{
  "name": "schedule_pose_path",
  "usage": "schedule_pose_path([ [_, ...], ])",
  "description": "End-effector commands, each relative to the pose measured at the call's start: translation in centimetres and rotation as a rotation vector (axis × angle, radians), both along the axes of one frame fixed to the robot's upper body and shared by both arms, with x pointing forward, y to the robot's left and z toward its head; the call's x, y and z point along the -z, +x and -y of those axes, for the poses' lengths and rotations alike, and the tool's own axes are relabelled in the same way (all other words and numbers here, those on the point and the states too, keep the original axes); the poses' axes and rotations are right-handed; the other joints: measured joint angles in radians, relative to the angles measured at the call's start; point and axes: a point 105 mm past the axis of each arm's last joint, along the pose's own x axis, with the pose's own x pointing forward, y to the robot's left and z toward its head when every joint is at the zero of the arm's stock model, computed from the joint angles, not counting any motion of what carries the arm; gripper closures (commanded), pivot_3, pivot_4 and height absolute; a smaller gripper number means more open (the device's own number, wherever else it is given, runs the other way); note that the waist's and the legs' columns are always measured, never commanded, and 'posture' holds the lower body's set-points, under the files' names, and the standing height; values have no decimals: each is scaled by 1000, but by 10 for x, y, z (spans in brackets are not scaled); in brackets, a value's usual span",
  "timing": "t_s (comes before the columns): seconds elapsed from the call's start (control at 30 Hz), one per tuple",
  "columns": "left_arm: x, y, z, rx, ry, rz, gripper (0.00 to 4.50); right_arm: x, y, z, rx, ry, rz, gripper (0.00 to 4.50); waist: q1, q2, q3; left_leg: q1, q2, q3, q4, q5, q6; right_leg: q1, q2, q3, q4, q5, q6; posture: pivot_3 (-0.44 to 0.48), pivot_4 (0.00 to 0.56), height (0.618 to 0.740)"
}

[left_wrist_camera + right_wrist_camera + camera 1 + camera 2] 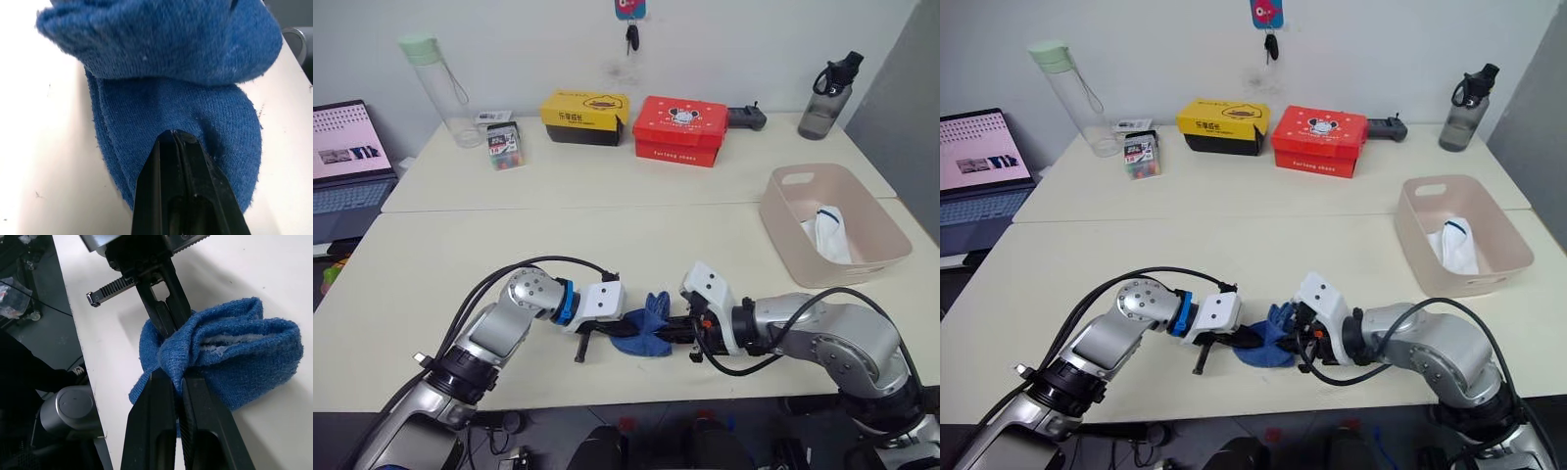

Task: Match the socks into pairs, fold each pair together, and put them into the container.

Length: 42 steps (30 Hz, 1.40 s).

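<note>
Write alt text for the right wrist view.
The right pincer is shut on a bunched medium blue sock pair lying on a pale tabletop. Opposite it, the left pincer rests closed against the same bundle from the far side. The table edge and dark floor lie alongside.

Medium blue socks (644,330) bunched in front and well to the left of the pale pink-beige basin (862,257), pinched between black fingers (166,318) of the right gripper, the closed left gripper (619,331) resting against them, both with white housings. White sock with a navy mark (827,233) inside the basin. Further back and to the left of the basin, red box (681,129) with a mouse print, beside yellow-and-black box (584,117). Cream table (509,245).
</note>
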Motion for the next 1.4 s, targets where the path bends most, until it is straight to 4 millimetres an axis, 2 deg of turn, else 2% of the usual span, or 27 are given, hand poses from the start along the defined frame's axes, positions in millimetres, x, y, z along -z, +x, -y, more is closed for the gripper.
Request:
schedule_pose_path([
  [0.03,10,2,-1,-12,25,-9,4500,-4,1,-10,-17,36,-7,4480,0,0,0,0,0,0,0,0,0,0,0,0,0,0,0,0,150,726],
  [0.27,5,6,-9,-66,6,-12,4500,11,9,-25,0,49,-57,4480,-2,0,0,0,0,0,0,0,0,0,0,0,0,0,0,0,150,726],
  [0.4,-1,14,-24,-150,-4,-10,4500,1,6,-32,-35,102,-56,3374,-5,0,0,0,0,0,0,0,0,-1,0,0,1,0,0,0,150,726],
  [0.5,-7,19,-35,-210,-24,-9,4500,-9,3,-31,-53,126,-54,2309,-5,0,0,0,0,0,0,0,0,-1,0,0,1,0,0,0,150,726],
  [0.57,-18,20,-36,-228,-70,-17,4500,-19,-1,-27,-71,150,-47,1492,-4,0,0,0,0,0,0,0,0,-1,0,0,1,0,0,0,150,726],
  [0.6,-24,21,-36,-236,-94,-22,4500,-24,-2,-25,-83,164,-38,1271,-2,1,0,0,0,0,0,0,0,-1,0,0,1,0,0,0,150,726],
  [0.7,-43,24,-42,-267,-157,-29,4500,-36,2,-17,-49,219,-12,213,-2,0,0,-1,0,-1,0,0,0,-1,0,0,1,0,0,0,150,726],
  [0.77,-58,27,-46,-288,-192,-23,4500,-42,11,-11,13,255,20,213,-4,0,0,-1,0,-1,0,0,0,-1,0,-1,1,0,0,0,150,726],
  [0.9,-80,27,-41,-244,-215,-1,4500,-40,27,-4,111,243,107,1041,-4,0,0,-1,0,-1,0,0,0,-1,0,0,1,0,0,0,150,726],
  [1.03,-84,11,-29,-133,-187,-31,4500,-28,29,-6,120,236,134,2464,-5,0,0,-1,0,0,0,0,0,-1,0,0,1,0,0,0,150,726],
  [1.13,-87,3,-19,-60,-183,-38,4500,-5,30,-7,120,178,153,3535,-6,1,0,0,0,0,-1,0,0,-1,0,0,1,0,0,0,150,726],
  [1.2,-87,0,-15,-27,-179,-42,4500,3,30,-9,112,168,158,4260,-6,1,1,-1,0,0,0,0,0,-1,0,0,1,0,0,0,150,726],
  [1.23,-87,0,-14,-18,-178,-43,4500,4,31,-11,110,171,158,4455,-6,1,1,-1,0,0,0,0,0,-1,0,0,1,0,0,0,150,726],
  [1.4,-75,-5,3,95,-150,-45,4500,11,33,-21,87,149,170,4455,-4,1,1,-1,0,0,0,0,0,-1,0,0,1,0,0,0,150,726],
])
